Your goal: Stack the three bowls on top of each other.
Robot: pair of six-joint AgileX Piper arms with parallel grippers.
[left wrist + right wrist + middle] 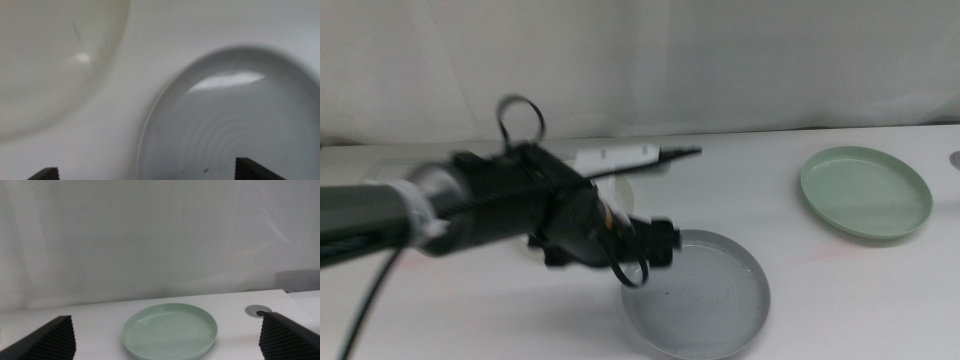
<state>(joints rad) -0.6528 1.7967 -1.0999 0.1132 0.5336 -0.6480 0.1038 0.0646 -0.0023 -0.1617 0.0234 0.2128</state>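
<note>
Grey bowl [700,295] sits nearest on the counter [820,270], left pincer [145,175] wide open and empty just over its rim (white bowl [50,60] beside it), so center before closing.

the middle view looks forward and down over the white table [840,290] from above its near edge, taking in the grey bowl [705,295] close by and the mint bowl [865,190] farther right. the left wrist view hangs close over the table and looks steeply down, sharing that grey bowl [235,120] with the middle view. the right wrist view sits low, faces level toward the backdrop curtain [160,235], and shares the mint bowl [170,330], seen from near.
</note>
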